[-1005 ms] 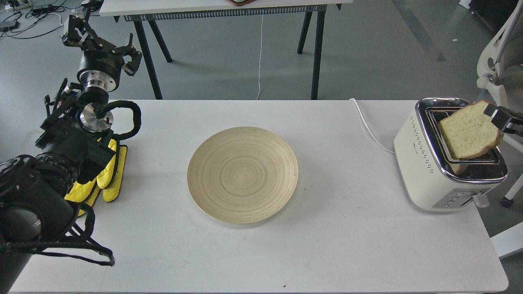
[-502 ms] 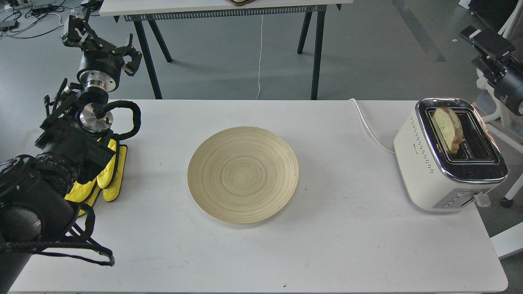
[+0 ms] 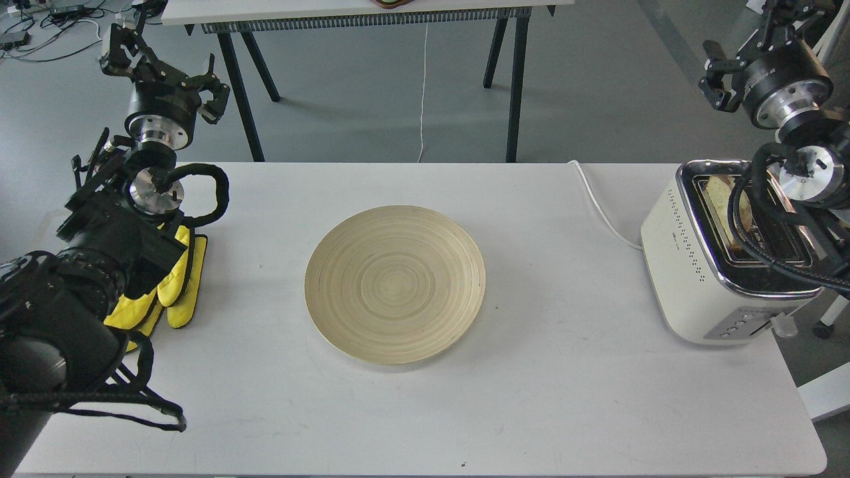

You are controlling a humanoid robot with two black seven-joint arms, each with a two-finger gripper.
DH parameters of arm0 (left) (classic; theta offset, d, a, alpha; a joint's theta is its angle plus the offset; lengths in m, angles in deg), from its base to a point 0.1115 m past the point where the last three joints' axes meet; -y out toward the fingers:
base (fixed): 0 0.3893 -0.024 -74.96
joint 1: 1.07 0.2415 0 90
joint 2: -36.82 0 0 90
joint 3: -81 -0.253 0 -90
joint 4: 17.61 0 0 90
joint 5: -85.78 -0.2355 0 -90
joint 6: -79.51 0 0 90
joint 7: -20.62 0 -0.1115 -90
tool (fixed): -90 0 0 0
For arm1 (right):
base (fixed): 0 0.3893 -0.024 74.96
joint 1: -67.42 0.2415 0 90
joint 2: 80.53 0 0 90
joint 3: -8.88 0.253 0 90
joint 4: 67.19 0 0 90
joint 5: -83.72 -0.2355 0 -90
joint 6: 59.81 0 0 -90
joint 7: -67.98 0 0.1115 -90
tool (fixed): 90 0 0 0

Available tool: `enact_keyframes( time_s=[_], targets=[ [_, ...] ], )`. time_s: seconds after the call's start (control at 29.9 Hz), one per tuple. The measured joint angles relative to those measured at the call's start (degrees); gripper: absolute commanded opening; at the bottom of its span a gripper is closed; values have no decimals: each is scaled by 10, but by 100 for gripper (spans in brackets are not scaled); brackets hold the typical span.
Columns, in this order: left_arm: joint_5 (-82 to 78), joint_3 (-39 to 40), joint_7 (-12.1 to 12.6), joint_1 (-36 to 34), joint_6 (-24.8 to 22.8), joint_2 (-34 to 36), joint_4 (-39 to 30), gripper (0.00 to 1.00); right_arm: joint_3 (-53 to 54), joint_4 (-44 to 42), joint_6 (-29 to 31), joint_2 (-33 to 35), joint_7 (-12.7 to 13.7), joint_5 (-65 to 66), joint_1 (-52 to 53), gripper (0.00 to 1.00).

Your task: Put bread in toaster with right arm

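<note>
The bread [image 3: 719, 194] stands upright in the left slot of the cream-white toaster [image 3: 684, 265] at the table's right end, with only its top showing; cables of my right arm cross in front of it. My right gripper [image 3: 745, 41] is raised above and behind the toaster, apart from the bread, open and empty. My left gripper [image 3: 166, 70] is held up at the far left, open and empty.
A round wooden plate [image 3: 395, 284] lies at the table's middle. Yellow mitts [image 3: 174, 292] lie under my left arm. The toaster's white cord [image 3: 597, 206] runs off the back edge. A second table [image 3: 358, 16] stands behind.
My right gripper let go of the bread, which dropped upright into the slot. The right arm then rose and swung up behind the toaster. The left arm has not moved.
</note>
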Motion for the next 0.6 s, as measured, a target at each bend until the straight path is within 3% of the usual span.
enact_keyframes(
  time_s=[0.13,0.37,0.6],
  targets=[
    [0,0,0,0,0,1,0,100,61,-80,80,-53,2,-8,2,99],
    [0,0,0,0,0,1,0,100,86,-154,165,-90,2,-31,5,99],
    [0,0,0,0,0,0,0,100,77,-175,184,-102,2,-31,15,99]
  ],
)
